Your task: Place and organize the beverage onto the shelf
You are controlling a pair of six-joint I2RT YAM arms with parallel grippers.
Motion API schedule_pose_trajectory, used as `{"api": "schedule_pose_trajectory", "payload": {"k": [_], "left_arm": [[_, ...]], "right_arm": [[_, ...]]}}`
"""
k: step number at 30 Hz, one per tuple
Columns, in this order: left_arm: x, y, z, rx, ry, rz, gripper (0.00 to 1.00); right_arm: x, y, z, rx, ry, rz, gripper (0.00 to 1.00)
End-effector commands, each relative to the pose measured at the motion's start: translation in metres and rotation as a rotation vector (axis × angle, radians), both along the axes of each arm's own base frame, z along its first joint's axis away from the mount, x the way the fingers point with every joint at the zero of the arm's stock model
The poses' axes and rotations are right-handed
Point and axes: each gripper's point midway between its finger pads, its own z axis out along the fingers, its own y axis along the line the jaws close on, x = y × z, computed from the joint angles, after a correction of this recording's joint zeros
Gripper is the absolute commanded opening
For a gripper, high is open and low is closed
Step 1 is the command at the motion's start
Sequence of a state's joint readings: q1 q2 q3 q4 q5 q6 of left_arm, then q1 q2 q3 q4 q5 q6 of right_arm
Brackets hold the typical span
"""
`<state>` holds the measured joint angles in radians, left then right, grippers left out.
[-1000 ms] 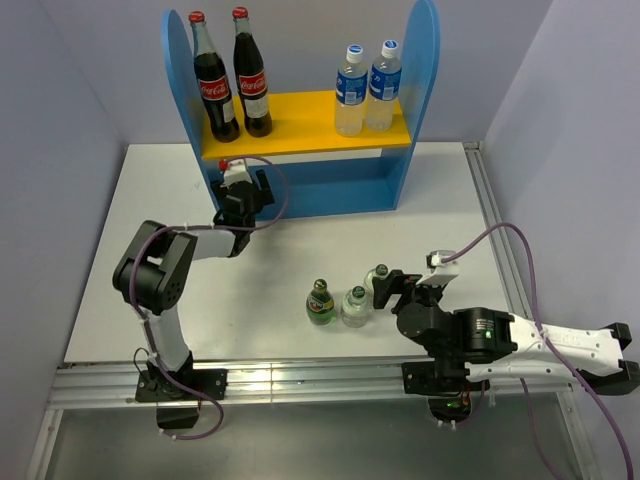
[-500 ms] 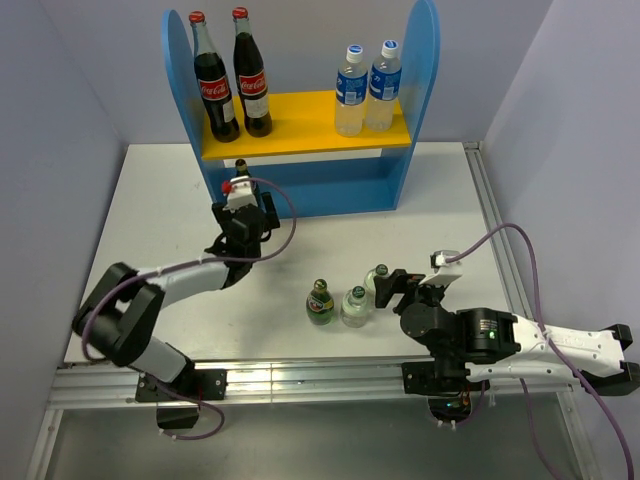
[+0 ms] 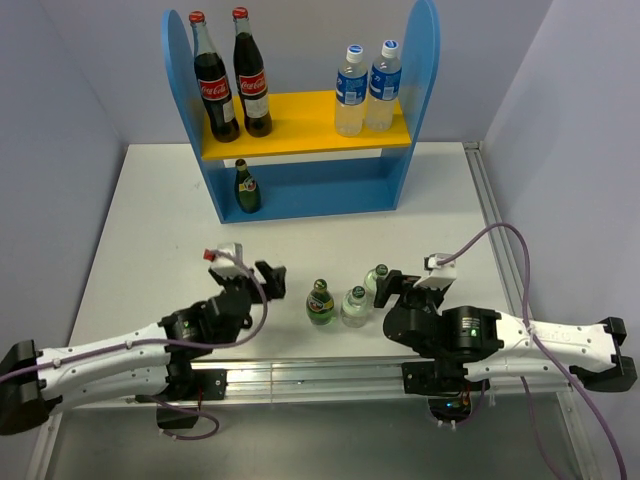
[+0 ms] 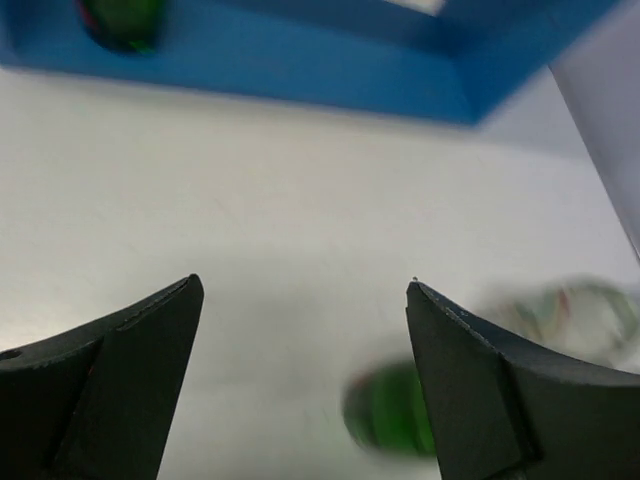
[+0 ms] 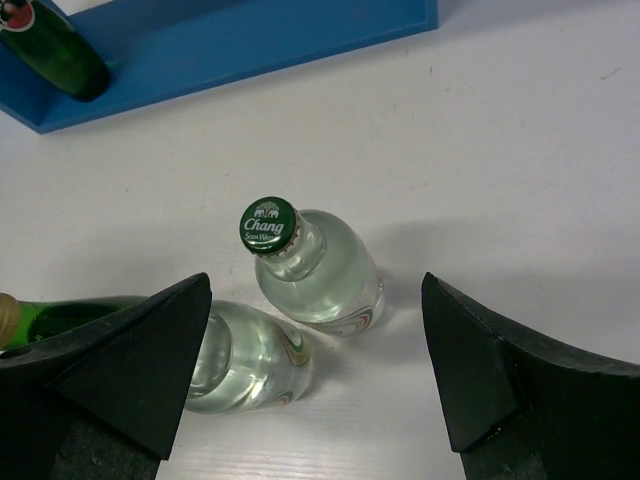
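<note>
The blue shelf (image 3: 420, 60) stands at the back. Two blue-capped water bottles (image 3: 365, 90) stand on its yellow board, at the right. One green bottle (image 3: 246, 188) stands on the blue base at the left, and shows in the right wrist view (image 5: 55, 55). On the table stand a second green bottle (image 3: 320, 303) and two clear bottles (image 3: 355, 306) (image 3: 377, 279). My left gripper (image 3: 271, 280) is open and empty, left of the green bottle (image 4: 385, 410). My right gripper (image 3: 393, 287) is open over the clear bottles (image 5: 310, 265) (image 5: 250, 360), touching neither.
Two tall red-capped cola bottles (image 3: 230, 80) stand on the left of the yellow board. The right part of the blue base (image 3: 340, 190) holds nothing. The table's metal rail (image 3: 300, 375) runs along the near edge.
My left gripper has drawn back from the shelf toward the near side, leaving the green bottle standing on the blue base. The right gripper has hardly moved.
</note>
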<state>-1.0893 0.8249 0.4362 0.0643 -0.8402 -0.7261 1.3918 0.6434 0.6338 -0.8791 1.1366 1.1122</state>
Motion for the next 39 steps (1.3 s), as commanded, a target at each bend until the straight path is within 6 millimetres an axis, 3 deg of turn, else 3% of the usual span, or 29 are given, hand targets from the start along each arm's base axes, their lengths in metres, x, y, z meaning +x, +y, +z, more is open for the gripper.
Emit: {"api": "schedule_pose_trajectory", "payload": {"k": [1, 5, 9, 11, 12, 14, 15, 25, 39], "left_arm": [[-0.044, -0.015, -0.024, -0.023, 0.064, -0.101, 0.90], [-0.072, -0.026, -0.040, -0.006, 0.072, -0.149, 0.91], [-0.102, -0.056, -0.058, 0.049, 0.065, -0.238, 0.93], [-0.110, -0.068, -0.062, 0.054, 0.063, -0.254, 0.95], [-0.114, -0.071, -0.074, 0.104, 0.063, -0.259, 0.96], [-0.118, -0.089, -0.071, 0.081, 0.050, -0.275, 0.98], [-0.120, -0.093, -0.081, 0.120, 0.045, -0.276, 0.99], [-0.109, -0.133, -0.095, 0.181, -0.032, -0.230, 0.99], [-0.050, -0.134, -0.106, 0.264, -0.067, -0.092, 0.95]], "right_arm": [[0.003, -0.005, 0.019, 0.075, -0.040, -0.038, 0.93], [0.002, -0.004, 0.021, 0.097, -0.047, -0.013, 0.93], [0.002, -0.004, 0.023, 0.108, -0.050, -0.002, 0.93], [0.002, -0.004, 0.023, 0.104, -0.050, -0.003, 0.93], [0.002, -0.004, 0.022, 0.099, -0.048, 0.000, 0.93], [0.002, -0.003, 0.022, 0.094, -0.047, -0.003, 0.92], [0.002, -0.003, 0.021, 0.088, -0.045, -0.006, 0.93], [0.002, -0.002, 0.022, 0.094, -0.047, 0.002, 0.93], [0.001, -0.003, 0.023, 0.110, -0.048, 0.007, 0.93]]}}
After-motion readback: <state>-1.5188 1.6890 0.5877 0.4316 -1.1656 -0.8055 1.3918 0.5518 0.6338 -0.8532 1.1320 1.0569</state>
